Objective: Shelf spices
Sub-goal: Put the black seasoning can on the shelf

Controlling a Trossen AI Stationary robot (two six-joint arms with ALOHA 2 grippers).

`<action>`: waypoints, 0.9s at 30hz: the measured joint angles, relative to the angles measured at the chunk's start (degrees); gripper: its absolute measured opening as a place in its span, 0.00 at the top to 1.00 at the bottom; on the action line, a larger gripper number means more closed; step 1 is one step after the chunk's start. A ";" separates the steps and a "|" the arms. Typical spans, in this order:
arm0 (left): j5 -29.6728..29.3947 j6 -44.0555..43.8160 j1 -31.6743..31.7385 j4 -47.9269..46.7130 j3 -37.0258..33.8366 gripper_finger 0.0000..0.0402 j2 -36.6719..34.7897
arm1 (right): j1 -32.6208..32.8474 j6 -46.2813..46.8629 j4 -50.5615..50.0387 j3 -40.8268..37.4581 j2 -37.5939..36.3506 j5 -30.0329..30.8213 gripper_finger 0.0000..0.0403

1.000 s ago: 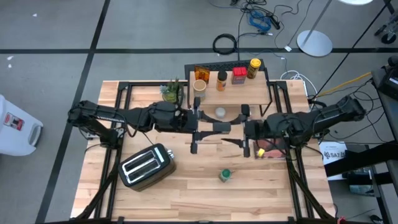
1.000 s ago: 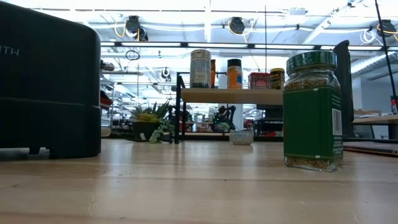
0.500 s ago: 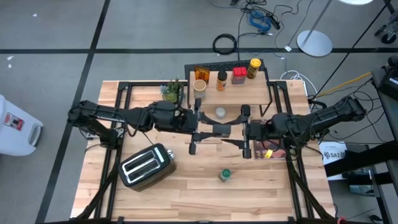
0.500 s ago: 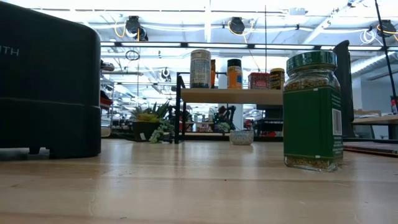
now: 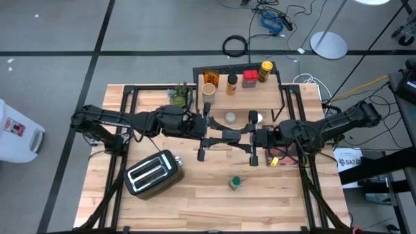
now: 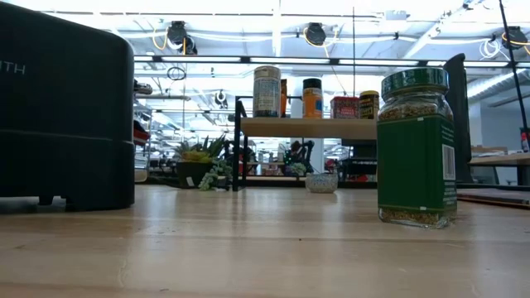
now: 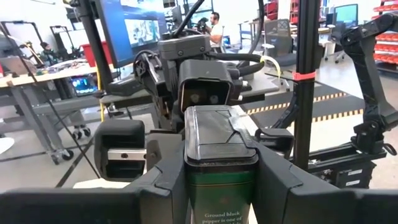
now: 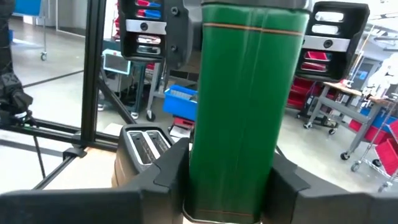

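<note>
A green pepper tin (image 7: 219, 186) with a black lid hangs upright above the table's middle, between my two arms. My left gripper (image 5: 225, 135) comes from the table's left and is shut on it. Facing it from the right, my right gripper (image 5: 246, 138) is shut on the same tin (image 8: 247, 106). The shelf (image 5: 242, 94) stands at the far edge; on its top are several spices, among them an orange bottle (image 5: 231, 83), a red tin (image 5: 249, 79) and a yellow jar (image 5: 265, 71). A green jar (image 6: 416, 149) stands on its base near the front. My left gripper pinches the tin's upper body just under the lid (image 7: 186, 183) between its two fingers, which reach in level from the table's left. The tin stands upright, clear of the table. My right gripper pinches the tin's lower body (image 8: 198, 168) between its two fingers, level from the table's right. The tin rises upright above the fingers.
A black toaster (image 5: 153, 172) sits front left and a small potted plant (image 5: 179, 95) stands left of the shelf. A white-lidded jar (image 5: 230, 117) stands on the table just in front of the shelf. A red and yellow item (image 5: 279, 158) lies under my right arm.
My right gripper has moved toward the table's left, up to the tin held by my left gripper, and its fingers now stand against the tin's sides. The tin and my left gripper have stayed where they were.
</note>
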 joint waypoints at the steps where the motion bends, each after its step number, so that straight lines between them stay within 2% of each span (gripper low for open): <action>1: -0.07 0.00 0.00 -0.07 0.00 0.68 0.00 | 0.00 0.01 0.25 0.00 0.07 0.07 0.69; 7: -0.19 0.00 0.00 -1.99 0.03 0.67 -0.07 | 0.00 0.01 0.31 -0.07 0.19 0.06 0.69; 14: 0.31 -0.13 -0.04 -3.38 0.04 0.53 -0.03 | 0.04 0.01 0.06 -0.07 0.19 0.34 0.69; 27: -0.36 -0.03 1.02 -23.21 12.25 0.43 0.05 | -0.79 1.27 -1.52 -0.04 0.17 0.80 0.69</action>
